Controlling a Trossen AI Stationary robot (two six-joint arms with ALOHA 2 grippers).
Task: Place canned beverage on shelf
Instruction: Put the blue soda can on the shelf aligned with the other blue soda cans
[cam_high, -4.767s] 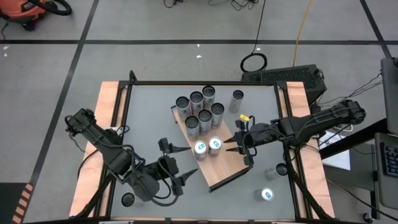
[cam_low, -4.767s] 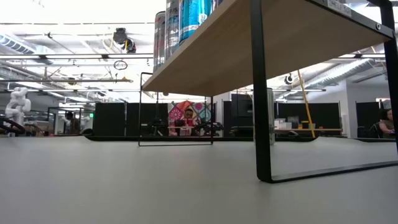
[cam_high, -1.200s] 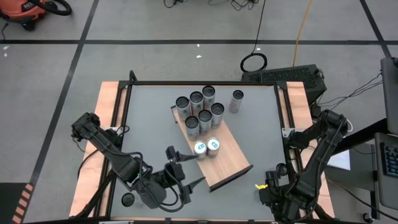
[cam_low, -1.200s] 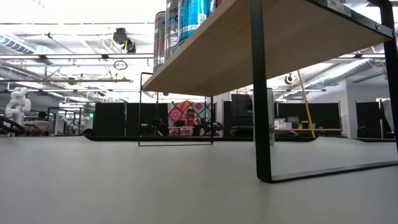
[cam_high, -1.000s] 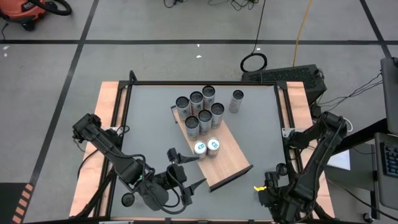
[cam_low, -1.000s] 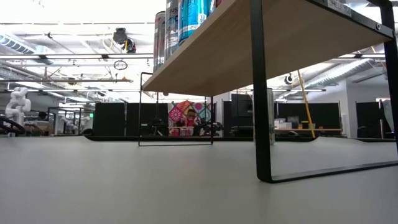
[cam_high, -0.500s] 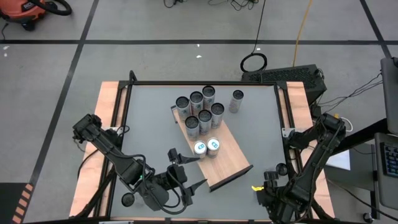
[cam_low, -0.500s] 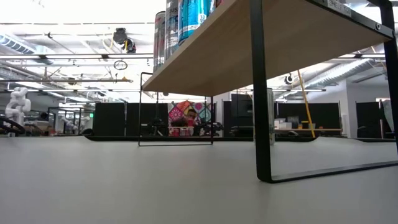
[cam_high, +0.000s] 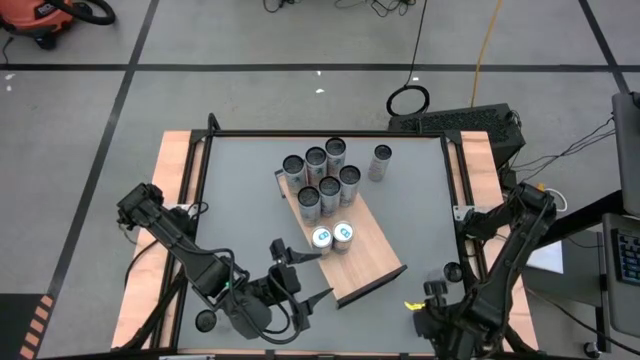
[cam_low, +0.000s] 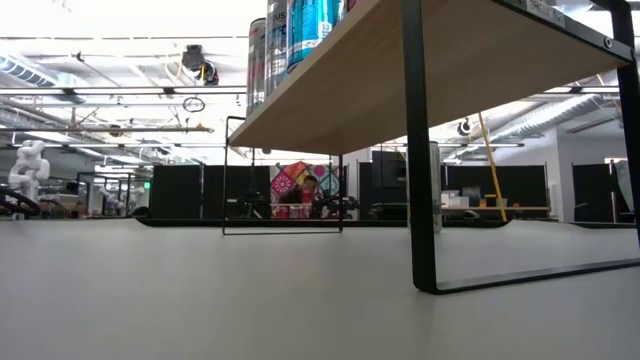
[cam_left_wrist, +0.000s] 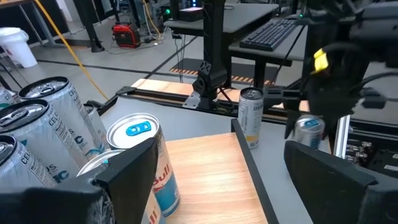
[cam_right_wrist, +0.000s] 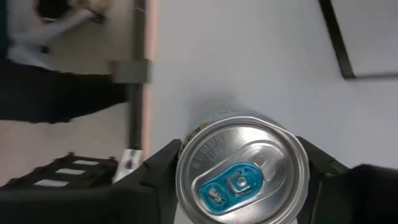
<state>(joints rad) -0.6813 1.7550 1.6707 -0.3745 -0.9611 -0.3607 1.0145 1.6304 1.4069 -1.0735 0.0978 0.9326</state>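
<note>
The shelf (cam_high: 350, 250) is a light-brown wood-grain board on black legs (cam_low: 420, 150), lying slantwise mid-table. Several cans (cam_high: 320, 175) stand at its far end, and two blue-tabbed cans (cam_high: 333, 236) stand at its middle. My right gripper (cam_high: 430, 312) points down at the table's near right, over a silver can with a blue tab (cam_right_wrist: 241, 168). Its fingers (cam_right_wrist: 158, 171) are closed on that can. My left gripper (cam_high: 322, 273) is open and empty at the shelf's near left side. Its fingers (cam_left_wrist: 134, 165) frame the bare board (cam_left_wrist: 205, 174).
One can (cam_high: 381, 160) stands on the table beyond the shelf's far right. Another can (cam_high: 452, 271) stands by the table's right rail and also shows in the left wrist view (cam_left_wrist: 250, 115). Grey tabletop lies bare under the shelf (cam_low: 300, 290).
My right gripper has moved a long way toward the table's right and near edge, to above the near-right can. My left arm has moved slightly right and nearer.
</note>
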